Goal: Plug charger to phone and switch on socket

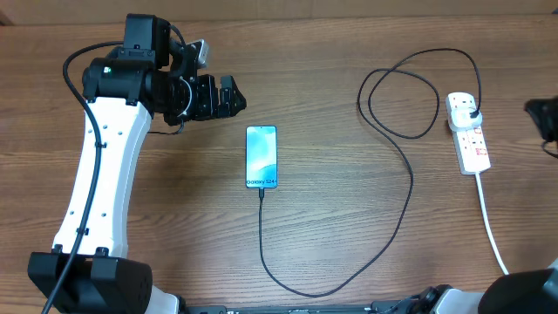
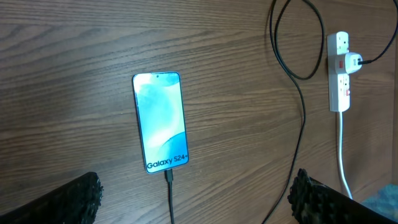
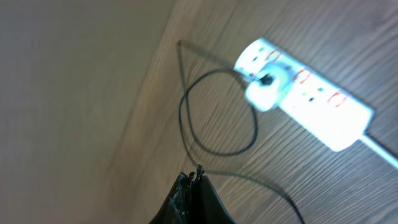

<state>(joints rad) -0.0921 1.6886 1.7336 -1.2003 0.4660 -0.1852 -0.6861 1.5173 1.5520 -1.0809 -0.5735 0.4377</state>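
The phone [image 1: 261, 157] lies flat at the table's middle, its blue screen lit with "Galaxy S24"; in the left wrist view the phone [image 2: 160, 121] has the charger's connector [image 2: 168, 177] in its bottom edge. The black charger cable [image 1: 397, 222] runs in a wide loop to a white plug [image 1: 469, 112] seated in the socket [image 1: 467, 133] at the right. My left gripper [image 1: 228, 98] hovers open to the upper left of the phone, holding nothing. My right gripper [image 3: 194, 177] is shut and empty, above the table short of the socket [image 3: 305, 93]; overhead it shows dark at the right edge [image 1: 542, 118].
The socket's white cord [image 1: 490, 225] runs toward the front right edge. The charger cable [image 3: 214, 115] coils in a loop on the wood left of the socket. A pale wall or backdrop borders the table's far edge.
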